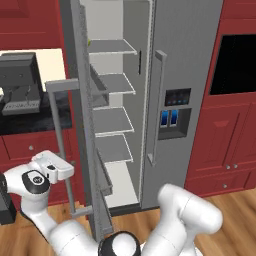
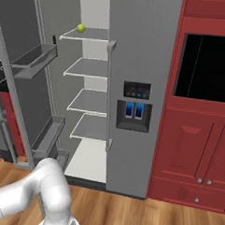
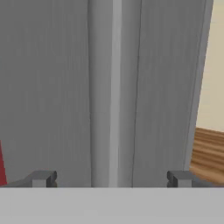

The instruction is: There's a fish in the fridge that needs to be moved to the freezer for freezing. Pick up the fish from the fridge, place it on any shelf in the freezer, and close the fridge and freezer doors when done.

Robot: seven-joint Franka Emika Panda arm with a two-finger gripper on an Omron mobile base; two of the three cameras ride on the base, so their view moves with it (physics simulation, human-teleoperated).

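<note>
Facing the smooth bar handle point(image 3: 114, 92) of the swung-open wide grey fridge door point(image 1: 82, 125), the gripper point(image 3: 111, 178) holds its stubby dark tips apart, the broad flat fridge point(image 2: 87, 99) shelves showing no discernible fish, just a round yellow-green ball point(image 2: 81, 28) on top.

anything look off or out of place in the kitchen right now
Nothing is spilled, damaged or askew. The wide grey fridge door stands swung open, baring the broad grey shelves, with a small round yellow-green ball on the top one. The narrow grey freezer door with the blue-lit dispenser panel is shut. The open gripper faces a vertical bar handle.
</note>
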